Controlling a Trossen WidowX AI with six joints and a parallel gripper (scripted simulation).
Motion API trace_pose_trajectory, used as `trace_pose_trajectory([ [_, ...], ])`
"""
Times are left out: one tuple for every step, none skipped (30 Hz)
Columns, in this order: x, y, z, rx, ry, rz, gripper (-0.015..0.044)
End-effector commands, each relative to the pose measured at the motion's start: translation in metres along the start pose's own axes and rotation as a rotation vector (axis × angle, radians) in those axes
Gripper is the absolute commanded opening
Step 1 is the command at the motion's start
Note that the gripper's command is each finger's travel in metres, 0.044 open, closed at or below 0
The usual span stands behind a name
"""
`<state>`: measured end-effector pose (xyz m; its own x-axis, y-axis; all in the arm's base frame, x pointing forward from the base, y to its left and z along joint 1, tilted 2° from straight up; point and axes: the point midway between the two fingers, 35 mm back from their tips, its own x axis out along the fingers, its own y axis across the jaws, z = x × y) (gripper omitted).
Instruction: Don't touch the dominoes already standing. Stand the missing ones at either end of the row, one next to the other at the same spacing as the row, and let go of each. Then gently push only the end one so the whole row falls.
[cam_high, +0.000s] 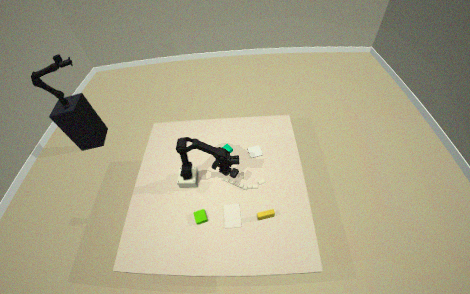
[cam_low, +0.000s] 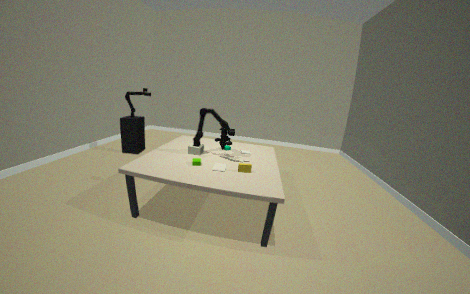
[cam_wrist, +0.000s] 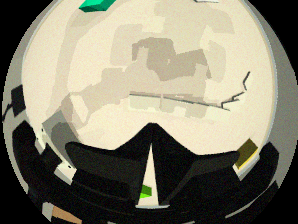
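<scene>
The row of pale dominoes (cam_high: 245, 187) (cam_low: 235, 159) (cam_wrist: 187, 107) lies toppled in a curved, overlapping line, with thin dark edges showing in the wrist view. None in that line is seen standing. A pale piece (cam_high: 208, 175) shows near the arm's base side of the row; whether it is a domino I cannot tell. My gripper (cam_high: 233, 173) (cam_low: 223, 147) (cam_wrist: 152, 127) is shut and empty, with its fingertips together above the table beside the row. The arm hides part of the row's near-base end in the top view.
On the table (cam_high: 150, 250) (cam_low: 165, 175) are a teal block (cam_high: 227, 148) (cam_wrist: 97, 5), a white tile (cam_high: 255, 151) (cam_low: 245, 152), a lime block (cam_high: 200, 216) (cam_low: 197, 162), a white sheet (cam_high: 232, 216) (cam_low: 219, 167) and a yellow block (cam_high: 266, 214) (cam_low: 245, 168). Another arm stands on a black pedestal (cam_high: 80, 122).
</scene>
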<state>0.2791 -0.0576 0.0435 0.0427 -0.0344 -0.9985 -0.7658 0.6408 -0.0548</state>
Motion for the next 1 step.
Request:
trace_pose_trajectory([
  [-0.0018,-0.0004,0.0007,-0.002,-0.006,-0.002,0.0],
])
